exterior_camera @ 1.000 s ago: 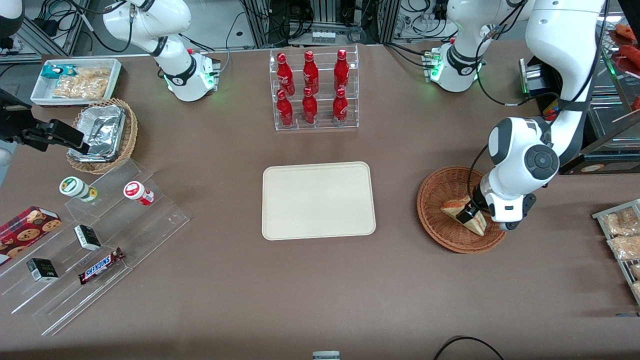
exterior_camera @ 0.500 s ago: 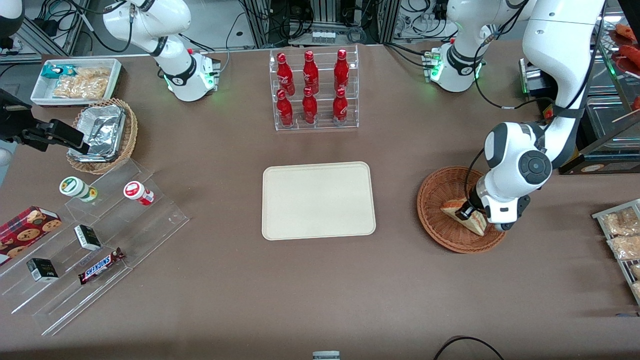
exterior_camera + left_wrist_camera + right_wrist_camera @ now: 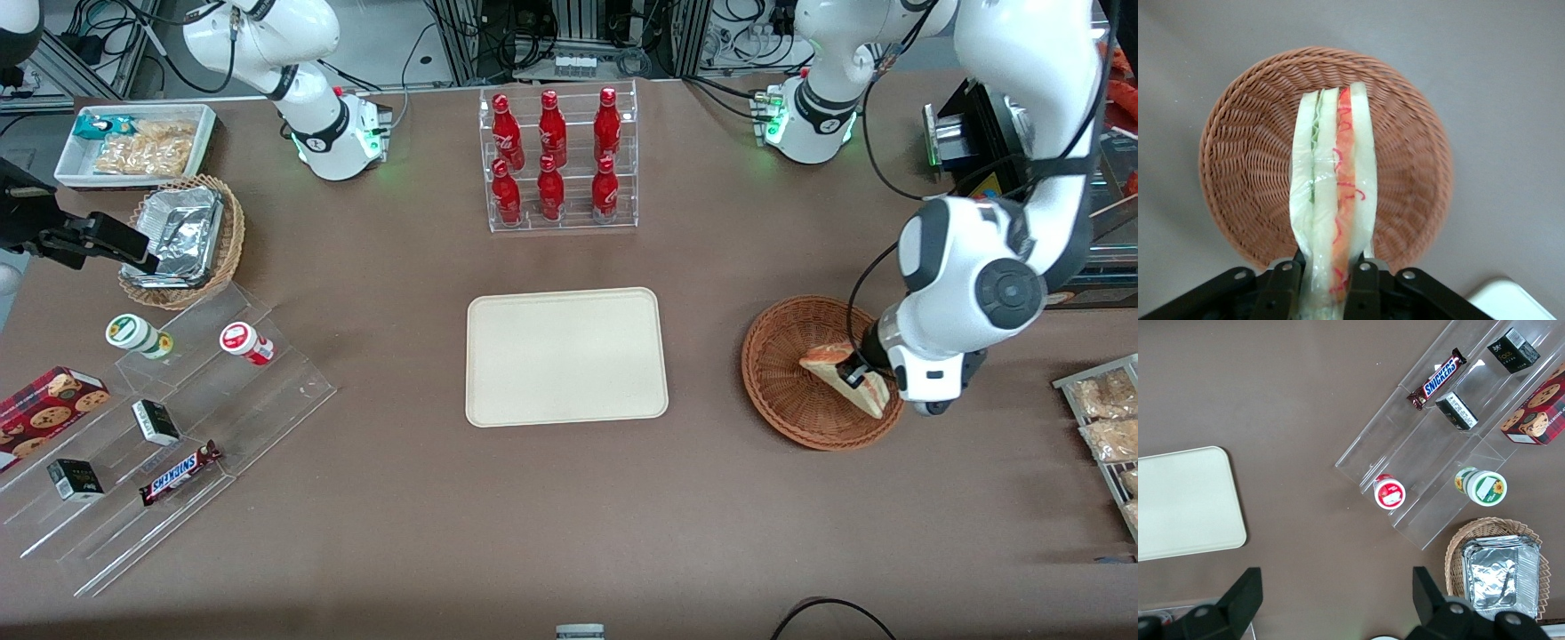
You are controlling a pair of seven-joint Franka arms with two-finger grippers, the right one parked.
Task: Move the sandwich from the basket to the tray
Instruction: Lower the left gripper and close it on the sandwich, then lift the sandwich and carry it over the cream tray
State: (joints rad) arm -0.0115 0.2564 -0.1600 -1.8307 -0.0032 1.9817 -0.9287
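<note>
Currently the sandwich [image 3: 1333,200] is pinched edge-on in the gripper [image 3: 1327,277] jaws, just above the basket [image 3: 787,391]. Keep the squeeze light, then traverse to the tray [image 3: 566,356].

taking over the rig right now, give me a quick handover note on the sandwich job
Tool: shut on the sandwich, above the basket.
Sandwich: pinched edge-on between the fingers, over the basket, clear of its rim.
Tray: on the table toward the parked arm's end from the basket, nothing on it.
Done: grasp made.
Left: carry the sandwich over to the tray, lower it, release.
</note>
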